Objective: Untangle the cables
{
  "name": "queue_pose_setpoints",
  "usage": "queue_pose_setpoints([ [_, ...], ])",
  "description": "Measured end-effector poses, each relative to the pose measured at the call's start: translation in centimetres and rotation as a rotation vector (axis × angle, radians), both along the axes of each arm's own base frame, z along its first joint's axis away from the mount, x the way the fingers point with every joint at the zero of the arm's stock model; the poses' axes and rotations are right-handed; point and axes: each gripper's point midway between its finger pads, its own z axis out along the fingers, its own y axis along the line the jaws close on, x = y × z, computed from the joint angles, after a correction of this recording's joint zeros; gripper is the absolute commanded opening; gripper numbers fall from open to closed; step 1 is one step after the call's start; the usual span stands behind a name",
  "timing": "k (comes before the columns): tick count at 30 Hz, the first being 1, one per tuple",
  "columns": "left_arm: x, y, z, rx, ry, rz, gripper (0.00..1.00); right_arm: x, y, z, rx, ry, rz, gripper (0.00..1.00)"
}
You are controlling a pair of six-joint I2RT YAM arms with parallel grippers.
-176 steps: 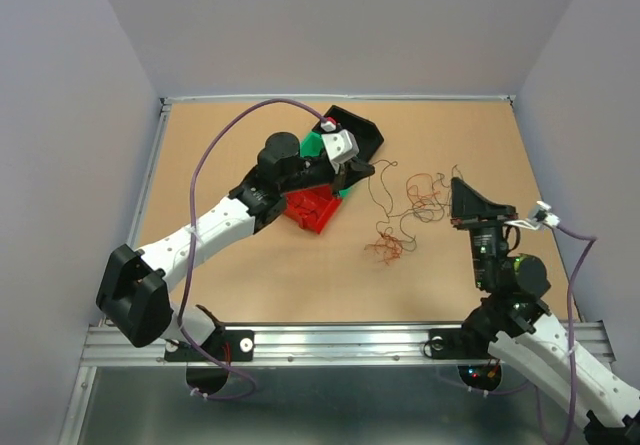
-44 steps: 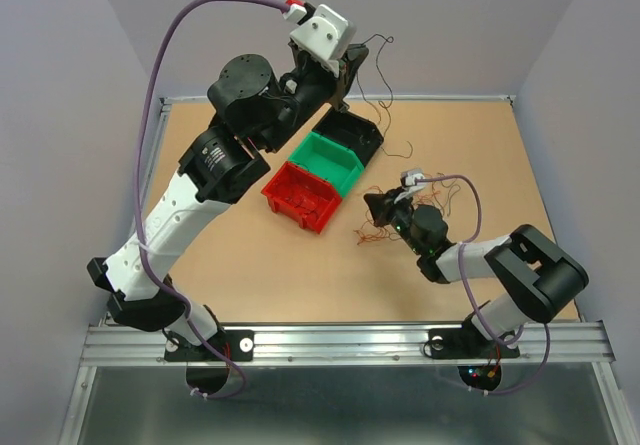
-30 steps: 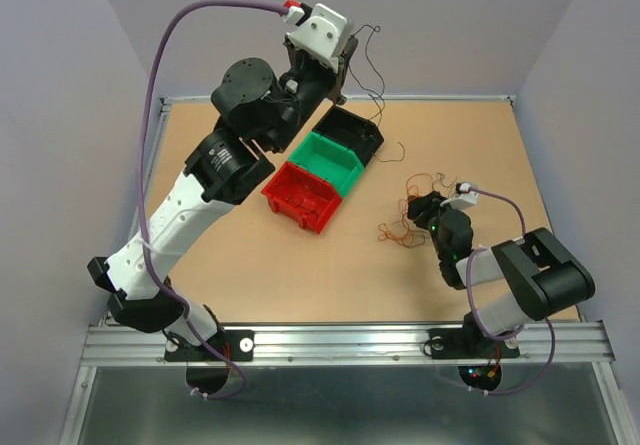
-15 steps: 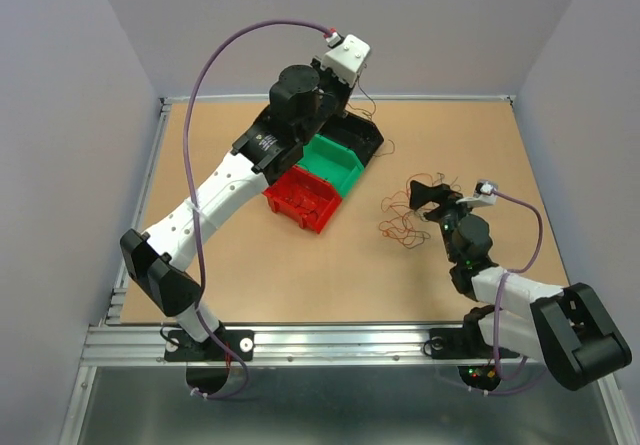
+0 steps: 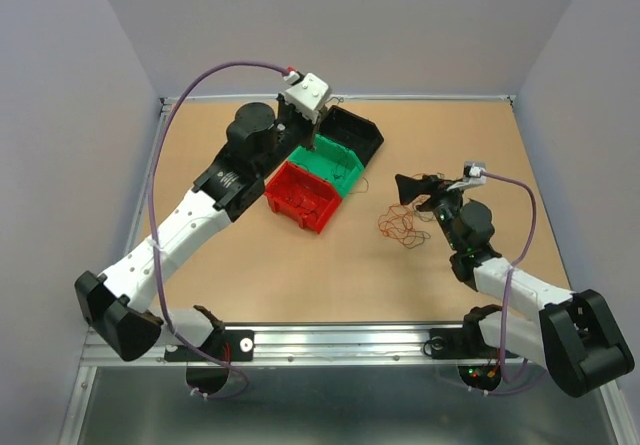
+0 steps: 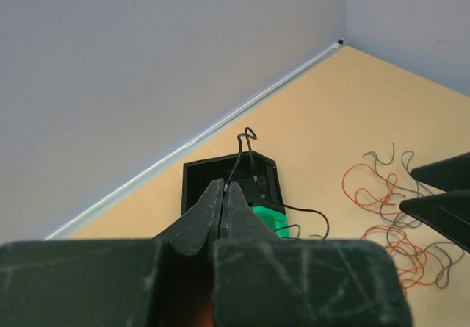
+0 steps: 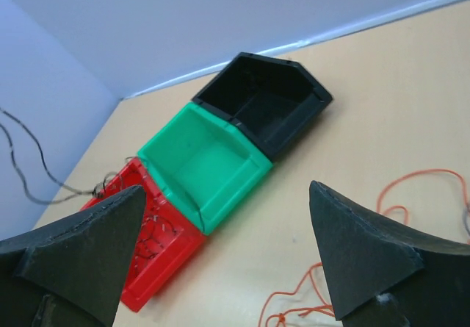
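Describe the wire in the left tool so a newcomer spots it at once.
On the tan table, three bins sit in a row left of centre, and the left tool hangs shut above them. The wire pinched in its tip is thin and dark, unlike the orange ones lying loose to the right.

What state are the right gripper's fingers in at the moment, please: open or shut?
Open. In the right wrist view the right gripper has its two fingers spread wide apart, with nothing held between them.
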Motion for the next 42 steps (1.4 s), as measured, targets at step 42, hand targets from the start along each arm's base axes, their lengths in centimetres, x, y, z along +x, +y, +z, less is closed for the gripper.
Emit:
queue_pose_setpoints([
  [42,4.5,11.7,-15.0,0.153,0.191,0.267,0.00,-0.8,14.3,5.1,-0.062,-0.129,0.749,0.75],
])
